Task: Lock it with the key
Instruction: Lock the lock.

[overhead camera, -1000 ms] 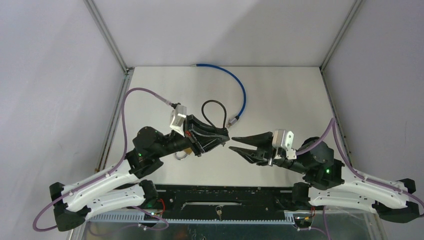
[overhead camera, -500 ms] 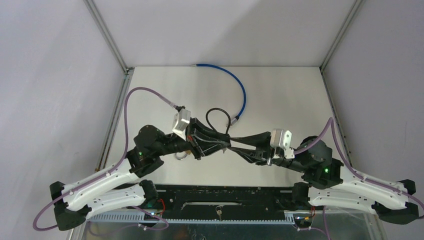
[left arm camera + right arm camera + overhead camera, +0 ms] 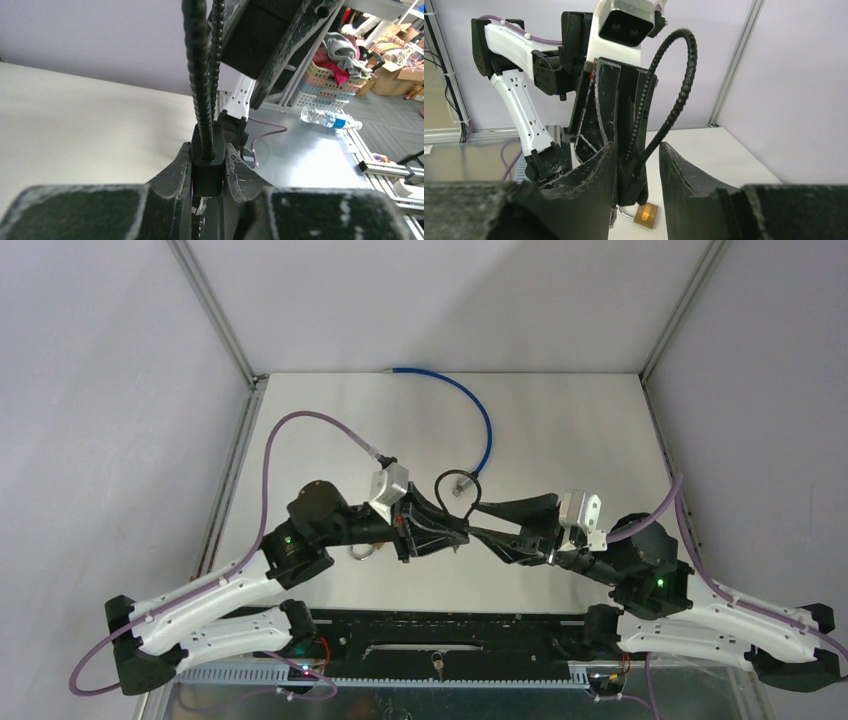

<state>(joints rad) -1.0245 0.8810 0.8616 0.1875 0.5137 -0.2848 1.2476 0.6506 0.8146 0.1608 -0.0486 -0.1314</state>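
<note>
My left gripper (image 3: 207, 165) is shut on a small black lock body (image 3: 207, 172). A ribbed black cable (image 3: 197, 75) rises out of that body and curls into a loop (image 3: 458, 485). My right gripper (image 3: 636, 165) is open. Its fingers (image 3: 681, 175) stand either side of the left gripper's tip (image 3: 616, 110) and the cable (image 3: 679, 95), with a gap on the right side. The two grippers meet tip to tip over the table's middle (image 3: 475, 530). A brass padlock (image 3: 646, 214) lies on the table below them. I cannot make out the key.
A blue cable (image 3: 482, 420) curves across the far half of the table, its metal end near the black loop. The padlock's shackle (image 3: 362, 551) shows under the left arm. Metal frame posts (image 3: 215, 310) bound the cell.
The left arm has moved a little towards the right one, carrying the black lock rightward. The right gripper's jaws now straddle the left tip and have widened a little.
</note>
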